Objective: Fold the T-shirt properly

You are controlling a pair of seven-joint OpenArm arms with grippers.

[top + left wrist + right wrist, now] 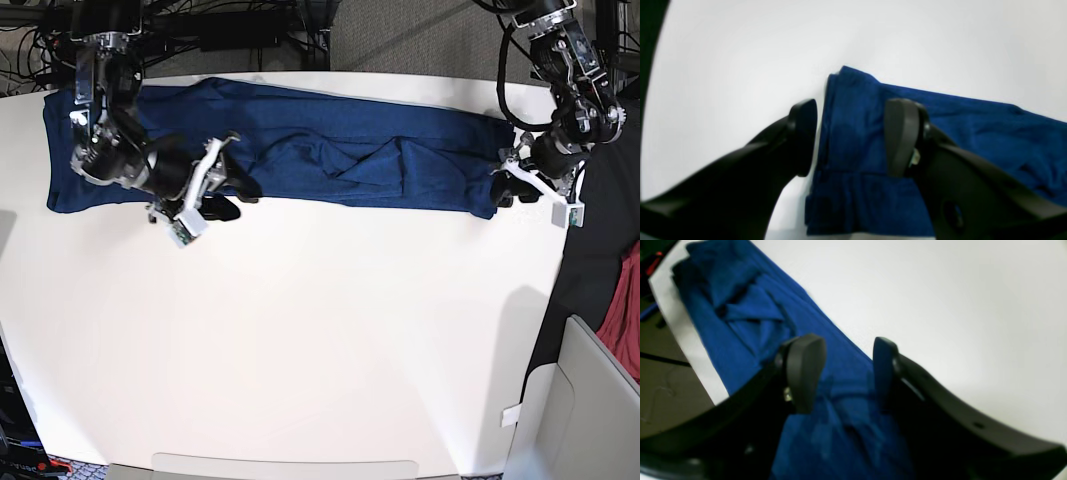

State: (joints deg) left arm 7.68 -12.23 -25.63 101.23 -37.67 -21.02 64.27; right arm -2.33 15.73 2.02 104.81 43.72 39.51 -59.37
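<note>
I am holding my left claw (850, 136) with its two fingers wide apart, straddling the end edge of the shirt (300, 150); nothing is pinched between them. One finger (803, 136) is hanging over bare table (330, 360), the other (902, 136) over the blue cloth, so the folded end lies in the gap, placed, I judge, for a bite on that stacked edge. From the wrist view I cannot tell whether the tips are touching the fabric or hovering above it.

My right claw (846, 373) is also standing apart, though less widely, and it is not clamped on anything I can see. It is hanging over the long near edge of the shirt, with one finger above the cloth and the other close to where blue meets white.

The shirt is lying as a long, narrow band along the far side of the table, stretched from one arm to the other, with rumpled pleats near its middle. I take this lengthwise fold as done, and the ends as the parts to bring together next.

Off the table's corner by my left arm, a red cloth (620, 300) is lying apart from all this.
</note>
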